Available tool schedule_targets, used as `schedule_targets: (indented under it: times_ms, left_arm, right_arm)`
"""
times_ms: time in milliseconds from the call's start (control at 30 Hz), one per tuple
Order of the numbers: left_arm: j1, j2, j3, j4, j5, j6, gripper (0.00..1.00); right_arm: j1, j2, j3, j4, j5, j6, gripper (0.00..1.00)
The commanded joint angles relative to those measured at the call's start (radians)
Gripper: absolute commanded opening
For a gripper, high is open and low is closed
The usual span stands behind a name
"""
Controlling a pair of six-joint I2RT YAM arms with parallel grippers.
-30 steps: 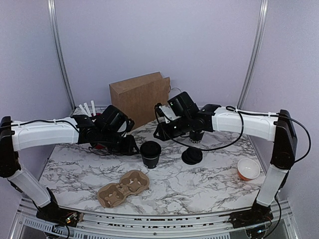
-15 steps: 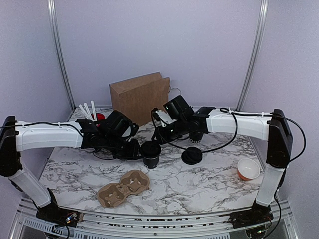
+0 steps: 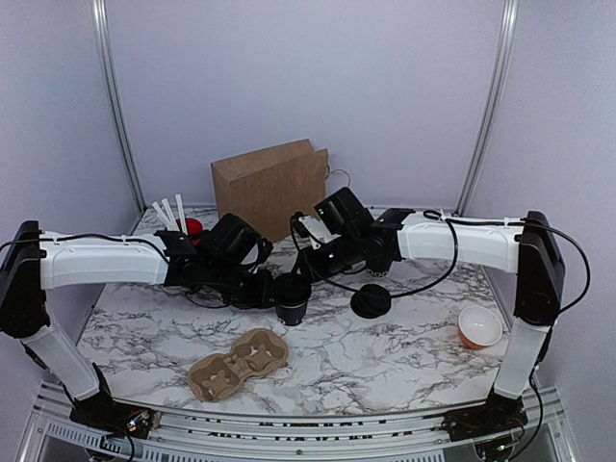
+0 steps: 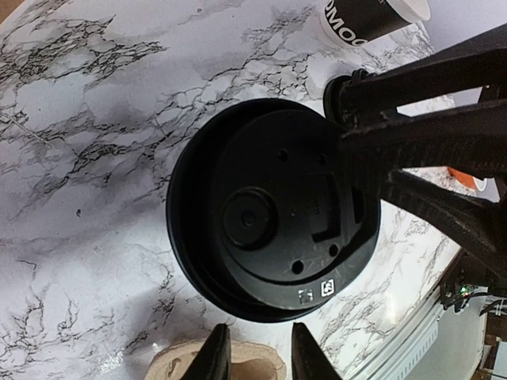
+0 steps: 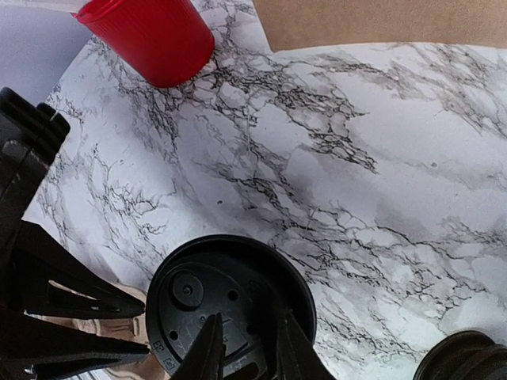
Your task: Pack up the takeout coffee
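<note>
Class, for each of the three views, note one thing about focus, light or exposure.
Top external: soft, even light, only faint shadows on the table. Left wrist: the takeout coffee looms large, dark yet sharp. Right wrist: the fingertips look soft near the lens, while the marble is sharp.

Top-down on the takeout coffee [image 4: 273, 229], its black lid filling the centre. The right gripper [image 4: 352, 119] overlaps it from 3 o'clock. Marble table [image 4: 95, 119] lies beneath.

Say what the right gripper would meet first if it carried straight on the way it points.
The black lid on the coffee cup. The right gripper points down at it, with its fingertips over the lid's top. Whether they touch it cannot be told from these views.
</note>
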Motion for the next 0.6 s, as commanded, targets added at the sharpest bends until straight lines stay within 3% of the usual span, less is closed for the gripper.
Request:
schedule_targets:
  times_ms: [0, 567]
  left_arm:
    - [0.006, 0.022, 0.022, 0.013, -0.008, 0.020, 0.26]
    - [0.054, 0.051, 0.045, 0.013, -0.002, 0.054, 0.26]
  right_arm:
    - [0.010, -0.012, -0.012, -0.015, 0.010, 0.018, 0.23]
    - [0.045, -0.052, -0.030, -0.033, 0.038, 0.059, 0.23]
